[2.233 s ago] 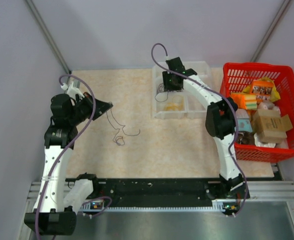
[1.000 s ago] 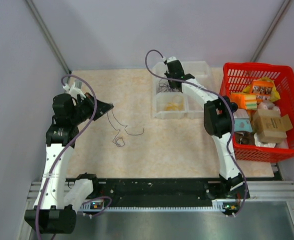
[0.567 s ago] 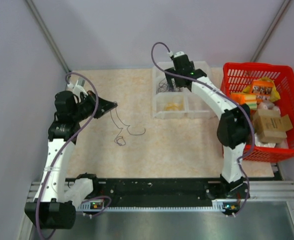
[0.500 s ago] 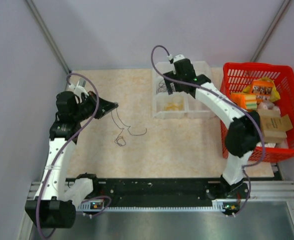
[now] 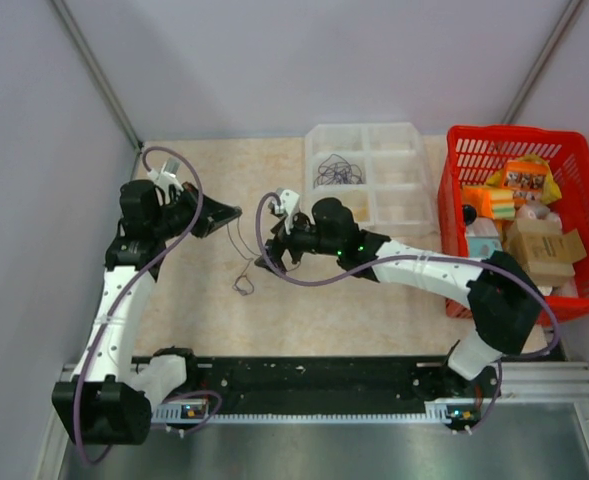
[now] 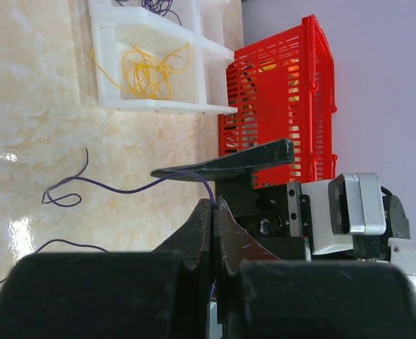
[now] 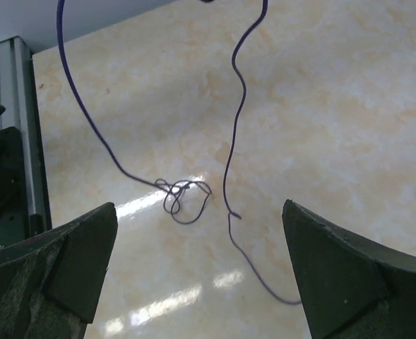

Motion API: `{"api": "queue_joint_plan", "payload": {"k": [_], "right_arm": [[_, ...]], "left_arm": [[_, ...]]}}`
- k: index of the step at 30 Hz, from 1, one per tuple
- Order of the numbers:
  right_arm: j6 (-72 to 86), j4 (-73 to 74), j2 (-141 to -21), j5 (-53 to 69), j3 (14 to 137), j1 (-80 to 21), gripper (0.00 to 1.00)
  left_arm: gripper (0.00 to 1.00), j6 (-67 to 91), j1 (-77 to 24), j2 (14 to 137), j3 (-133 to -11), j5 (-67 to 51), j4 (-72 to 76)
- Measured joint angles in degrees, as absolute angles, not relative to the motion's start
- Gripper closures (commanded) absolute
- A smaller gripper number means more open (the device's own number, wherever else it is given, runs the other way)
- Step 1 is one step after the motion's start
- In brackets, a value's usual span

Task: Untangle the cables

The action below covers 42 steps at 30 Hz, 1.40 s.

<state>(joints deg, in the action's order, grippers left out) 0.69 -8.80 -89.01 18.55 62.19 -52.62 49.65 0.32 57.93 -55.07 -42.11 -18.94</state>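
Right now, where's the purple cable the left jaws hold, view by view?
Top external: the purple cable drops from the left gripper to a knot on the table.
Left wrist: the cable runs left from the shut jaws.
Right wrist: it hangs from the top edge, knot mid-frame.
Shared landmark: the marbled table.

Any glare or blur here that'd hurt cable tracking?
Right wrist: glare streaks on the table right beside the knot; the right gripper's fingers are out of focus. Left wrist: left gripper housing blurred at the bottom, glare patch on the table at left, purple cable sharp. Top external: even light, but the cables are barely resolved.
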Motion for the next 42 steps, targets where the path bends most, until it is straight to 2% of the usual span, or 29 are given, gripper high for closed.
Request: {"api": "queue_joint_plan", "payload": {"k": [8,14,18,22,24,25,26,28,30,34,35,36,38,42], "right_arm": [[-1.5,-21.6,-103.0,20.3,64.6,-52.7,0.02],[-2.1,-23.4,-106.4,20.1,66.0,-52.8,0.13],[-2.6,-24.5,-108.6,19.6,69.6,-52.7,0.24],[-2.3,-24.8,-109.2,20.3,70.3,-52.7,0.45],[-1.7,-25.2,-109.2,20.7,70.3,-52.7,0.61],[-1.6,-25.5,-109.2,20.9,70.3,-52.7,0.65],[-1.1,-25.8,-109.2,21.2,70.3,-52.7,0.74],[0.3,-26.6,-109.2,21.7,70.3,-52.7,0.97],[1.8,-27.2,-109.1,22.1,70.3,-52.7,1.0],[5.4,-27.3,-108.2,21.1,69.6,-52.6,1.0],[6.2,-26.8,-107.4,20.8,69.2,-52.5,1.0],[6.9,-25.8,-106.3,20.5,68.6,-52.3,1.0],[8.3,-22.6,-103.1,19.5,68.1,-51.6,1.0],[9.9,-16.2,-96.2,17.5,68.0,-48.8,1.0]], "left_arm": [[1.0,49.7,0.3,59.2,-55.5,-42.6,-19.1],[1.0,49.2,0.3,59.2,-57.3,-42.7,-19.8],[1.0,49.1,0.3,59.1,-57.7,-42.9,-20.3],[1.0,49.1,0.3,59.1,-58.0,-42.9,-20.6],[1.0,49.1,0.3,59.1,-58.1,-42.9,-20.6],[1.0,49.2,0.3,59.1,-58.1,-42.9,-20.6],[1.0,49.1,0.3,59.1,-58.1,-42.9,-20.6],[1.0,49.1,0.3,59.0,-58.1,-42.8,-20.6],[1.0,49.1,0.3,59.0,-58.2,-42.8,-20.6],[0.6,47.4,0.3,59.0,-58.6,-41.3,-21.7],[0.3,46.6,0.3,59.0,-58.9,-40.4,-22.4],[0.21,45.9,0.3,59.0,-59.1,-39.3,-23.3],[0.17,43.9,0.3,58.8,-59.4,-37.0,-24.7],[0.17,40.0,0.3,57.4,-59.4,-31.4,-28.3]]}}
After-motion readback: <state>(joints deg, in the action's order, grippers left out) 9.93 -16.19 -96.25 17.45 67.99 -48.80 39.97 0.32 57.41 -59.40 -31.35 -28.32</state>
